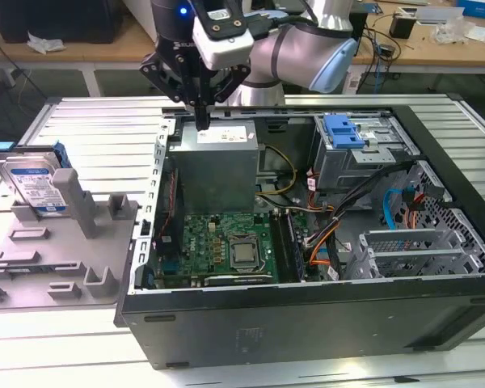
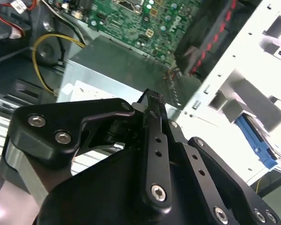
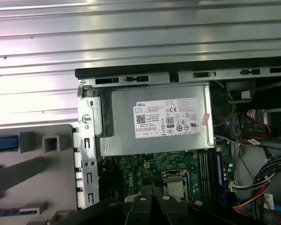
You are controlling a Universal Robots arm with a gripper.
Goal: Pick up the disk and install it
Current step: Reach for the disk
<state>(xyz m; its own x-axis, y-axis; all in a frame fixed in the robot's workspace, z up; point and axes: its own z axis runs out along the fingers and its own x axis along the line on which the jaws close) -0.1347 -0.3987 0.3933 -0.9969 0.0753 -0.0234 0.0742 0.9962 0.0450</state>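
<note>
Over the power-supply box (image 1: 214, 166), close to its edge by the case wall (image 1: 157, 190), we see the fingers (image 1: 202, 120) pressed together and gripping nothing. The second wrist view shows the same: the fingers (image 2: 154, 117) meet in one narrow bar above the box's grey top.

We judge the main risk to be contact on the way across. The tips hang low over the power-supply box, so a sideways move at that height could scrape its lid or catch the perforated case wall just beside it. A second risk lies at the disk (image 1: 34, 184) itself. It stands on edge in a grey holder (image 1: 81, 242), and fingers arriving closed, or off-centre, could push it over or jam against the holder's upright posts instead of straddling it. Later, the loose cables (image 1: 339, 214) on the far side of the power-supply box could snag a carried load.

Relative to the power-supply box, the disk sits well apart, outside the case and beyond that wall, toward the exterior view's left. It is nowhere near the fingers and untouched by them.
</note>
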